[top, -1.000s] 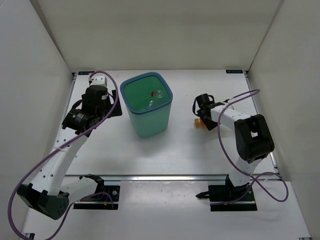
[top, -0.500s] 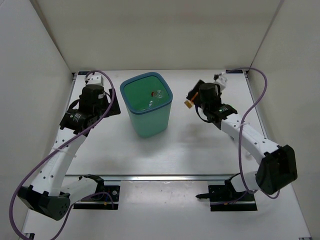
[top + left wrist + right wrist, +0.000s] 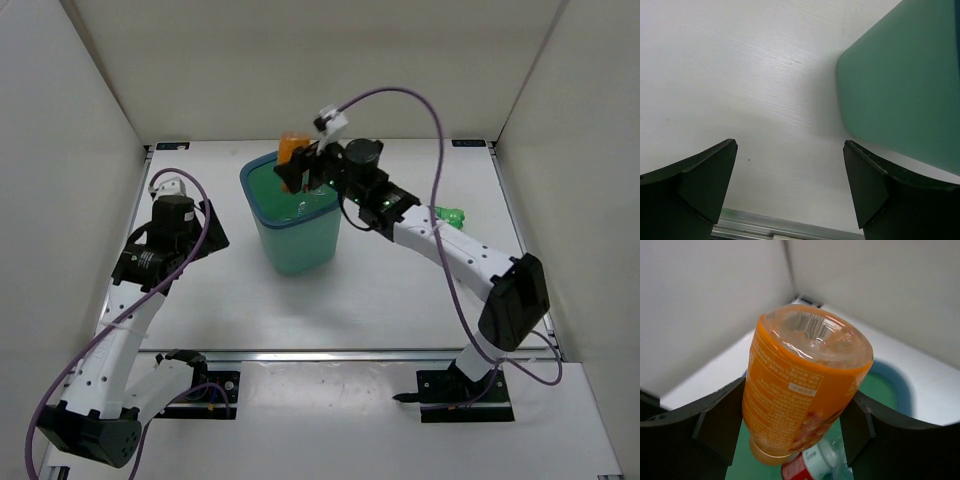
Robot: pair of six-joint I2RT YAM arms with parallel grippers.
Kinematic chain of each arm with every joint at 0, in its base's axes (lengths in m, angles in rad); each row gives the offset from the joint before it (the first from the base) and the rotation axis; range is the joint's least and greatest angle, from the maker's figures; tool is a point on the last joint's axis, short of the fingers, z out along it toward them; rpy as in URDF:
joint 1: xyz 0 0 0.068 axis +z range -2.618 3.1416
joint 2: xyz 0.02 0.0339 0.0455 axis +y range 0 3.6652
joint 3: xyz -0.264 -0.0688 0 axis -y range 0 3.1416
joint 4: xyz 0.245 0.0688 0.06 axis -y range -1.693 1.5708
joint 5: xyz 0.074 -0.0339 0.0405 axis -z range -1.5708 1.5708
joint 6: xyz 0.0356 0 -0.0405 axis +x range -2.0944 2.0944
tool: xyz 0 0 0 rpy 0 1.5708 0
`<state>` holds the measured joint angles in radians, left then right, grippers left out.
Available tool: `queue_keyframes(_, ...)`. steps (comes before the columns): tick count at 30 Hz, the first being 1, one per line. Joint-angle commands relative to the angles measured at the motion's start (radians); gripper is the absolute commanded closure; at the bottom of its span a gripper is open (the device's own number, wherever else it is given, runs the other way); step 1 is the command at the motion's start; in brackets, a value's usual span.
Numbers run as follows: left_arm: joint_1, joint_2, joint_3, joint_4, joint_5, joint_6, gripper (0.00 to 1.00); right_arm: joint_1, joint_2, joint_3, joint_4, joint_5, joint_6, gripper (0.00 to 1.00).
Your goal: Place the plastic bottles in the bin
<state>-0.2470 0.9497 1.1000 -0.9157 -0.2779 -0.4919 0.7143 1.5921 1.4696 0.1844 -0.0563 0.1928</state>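
My right gripper (image 3: 300,166) is shut on the orange bottle (image 3: 292,148) and holds it over the back rim of the teal bin (image 3: 290,240). In the right wrist view the orange bottle (image 3: 805,380) hangs neck down between the fingers (image 3: 715,425), above the bin's inside (image 3: 880,390), where a clear bottle with a red cap (image 3: 812,465) lies. A green bottle (image 3: 451,215) lies on the table to the right, beside the right arm. My left gripper (image 3: 205,235) is open and empty left of the bin; the bin's wall (image 3: 905,85) fills the right of the left wrist view.
White walls enclose the table on three sides. A metal rail (image 3: 330,353) runs along the near edge, also seen in the left wrist view (image 3: 780,227). Purple cables loop over both arms.
My right gripper lifted the orange bottle from the table at the right and carried it left, up over the bin. The green bottle has come into view. My left arm drew back slightly toward the near side.
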Motion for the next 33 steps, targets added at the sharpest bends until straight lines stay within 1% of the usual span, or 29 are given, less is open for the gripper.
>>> queue_keyframes(1, 0.011, -0.029, -0.022, -0.02, 0.012, -0.033, 0.01, 0.045, 0.049, 0.069, -0.02, -0.126, -0.127, 0.58)
queue_keyframes(2, 0.011, -0.031, -0.025, -0.014, 0.003, -0.03, 0.01, 0.057, 0.051, 0.081, -0.055, -0.103, -0.124, 0.43)
queue_keyframes(3, 0.014, -0.032, -0.023, -0.014, 0.005, -0.03, 0.01, 0.063, 0.055, 0.075, -0.074, -0.099, -0.148, 0.36)
queue_keyframes(4, 0.009, -0.032, -0.014, -0.014, 0.009, -0.024, 0.01, 0.065, 0.045, 0.083, -0.071, -0.094, -0.148, 0.24)
queue_keyframes(5, 0.012, -0.023, -0.012, -0.006, 0.008, -0.016, 0.02, 0.062, 0.034, 0.071, -0.069, -0.088, -0.139, 0.16)
queue_keyframes(8, -0.003, -0.005, 0.018, -0.002, 0.009, -0.002, 0.01, 0.033, -0.01, 0.054, -0.046, -0.108, -0.107, 0.06)
queue_keyframes(11, -0.008, 0.017, 0.049, 0.014, 0.01, 0.015, 0.02, -0.004, -0.053, 0.064, -0.094, -0.126, -0.116, 0.02)
queue_keyframes(14, -0.023, 0.046, 0.083, 0.021, 0.02, 0.033, 0.01, -0.047, -0.119, 0.06, -0.172, -0.108, -0.098, 0.01)
queue_keyframes(16, -0.037, 0.069, 0.093, 0.038, 0.039, 0.045, 0.01, -0.152, -0.17, 0.022, -0.264, -0.151, -0.064, 0.01)
queue_keyframes(17, -0.043, 0.075, 0.098, 0.052, 0.045, 0.05, 0.01, -0.182, -0.202, 0.009, -0.336, -0.163, -0.044, 0.01)
queue_keyframes(18, -0.052, 0.084, 0.112, 0.06, 0.055, 0.052, 0.01, -0.256, -0.23, -0.024, -0.37, -0.172, -0.032, 0.01)
queue_keyframes(19, -0.051, 0.098, 0.115, 0.064, 0.065, 0.056, 0.01, -0.333, -0.253, -0.063, -0.449, -0.172, -0.027, 0.0)
queue_keyframes(20, -0.058, 0.101, 0.126, 0.07, 0.063, 0.068, 0.01, -0.378, -0.286, -0.081, -0.526, -0.181, -0.023, 0.01)
queue_keyframes(22, -0.064, 0.135, 0.156, 0.075, 0.057, 0.075, 0.01, -0.551, -0.329, -0.176, -0.638, -0.203, -0.038, 0.01)
queue_keyframes(23, -0.058, 0.147, 0.182, 0.077, 0.057, 0.085, 0.01, -0.594, -0.36, -0.199, -0.698, -0.217, -0.061, 0.01)
queue_keyframes(25, -0.077, 0.178, 0.216, 0.089, 0.045, 0.095, 0.02, -0.773, -0.403, -0.326, -0.746, -0.267, -0.11, 0.02)
queue_keyframes(27, -0.075, 0.198, 0.245, 0.097, 0.039, 0.105, 0.01, -0.869, -0.429, -0.414, -0.781, -0.301, -0.183, 0.01)
queue_keyframes(28, -0.072, 0.205, 0.262, 0.106, 0.028, 0.108, 0.01, -0.906, -0.448, -0.475, -0.772, -0.281, -0.216, 0.01)
queue_keyframes(29, -0.074, 0.218, 0.274, 0.113, 0.014, 0.122, 0.01, -0.917, -0.449, -0.533, -0.749, -0.277, -0.242, 0.01)
queue_keyframes(30, -0.072, 0.227, 0.277, 0.113, 0.0, 0.13, 0.02, -0.915, -0.445, -0.552, -0.743, -0.277, -0.283, 0.0)
queue_keyframes(32, -0.078, 0.245, 0.29, 0.12, -0.085, 0.142, 0.01, -0.888, -0.419, -0.598, -0.769, -0.258, -0.344, 0.01)
queue_keyframes(33, -0.065, 0.253, 0.293, 0.118, -0.09, 0.148, 0.01, -0.872, -0.4, -0.607, -0.764, -0.252, -0.39, 0.01)
